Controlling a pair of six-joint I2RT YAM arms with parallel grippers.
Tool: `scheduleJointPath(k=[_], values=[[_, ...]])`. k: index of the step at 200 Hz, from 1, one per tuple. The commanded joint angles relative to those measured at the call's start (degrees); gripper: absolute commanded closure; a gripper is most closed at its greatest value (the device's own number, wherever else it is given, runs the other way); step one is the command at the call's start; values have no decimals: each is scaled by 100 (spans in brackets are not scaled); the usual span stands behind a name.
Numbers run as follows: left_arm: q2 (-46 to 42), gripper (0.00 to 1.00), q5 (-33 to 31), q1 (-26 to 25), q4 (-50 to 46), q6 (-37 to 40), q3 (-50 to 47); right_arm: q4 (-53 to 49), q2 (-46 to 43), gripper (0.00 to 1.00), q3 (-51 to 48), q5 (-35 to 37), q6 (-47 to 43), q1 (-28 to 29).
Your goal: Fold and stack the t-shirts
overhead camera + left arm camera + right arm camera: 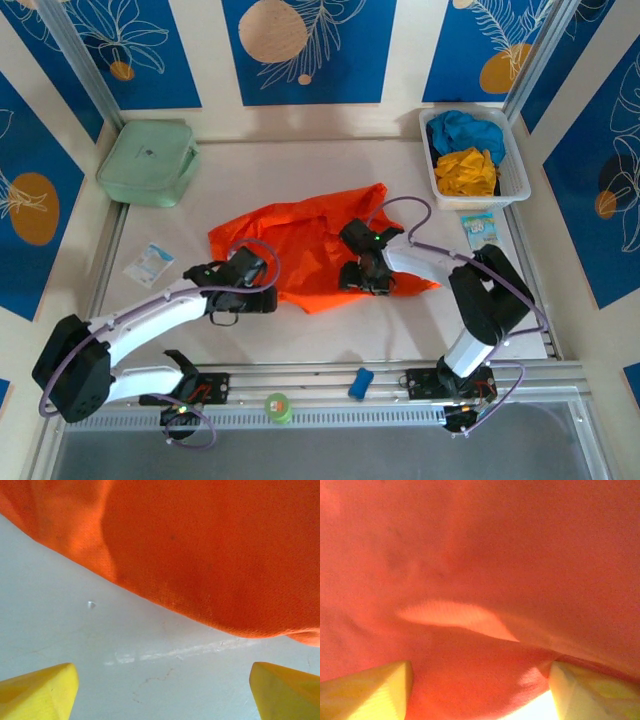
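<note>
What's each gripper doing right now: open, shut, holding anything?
Left gripper: open, empty, at the edge of the orange t-shirt.
Right gripper: open, low over the orange t-shirt, nothing gripped.

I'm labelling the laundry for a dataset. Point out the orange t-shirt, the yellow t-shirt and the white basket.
orange t-shirt [305, 245]: top external view, middle of the spread cloth.
yellow t-shirt [466, 172]: top external view, middle of the crumpled bundle.
white basket [487, 202]: top external view, its near rim.
</note>
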Motion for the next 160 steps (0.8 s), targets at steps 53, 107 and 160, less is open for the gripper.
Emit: scheduleJointPath(k=[53, 107, 160], values=[[967, 12, -335, -77, 962, 33, 100, 260, 847, 57, 571, -8, -142, -38], [871, 88, -959, -71, 203, 326, 577, -56, 553, 100, 590, 119, -235, -69], [582, 100, -1500, -63, -2468, 882, 2284, -862, -335, 100, 879, -75, -760, -95]])
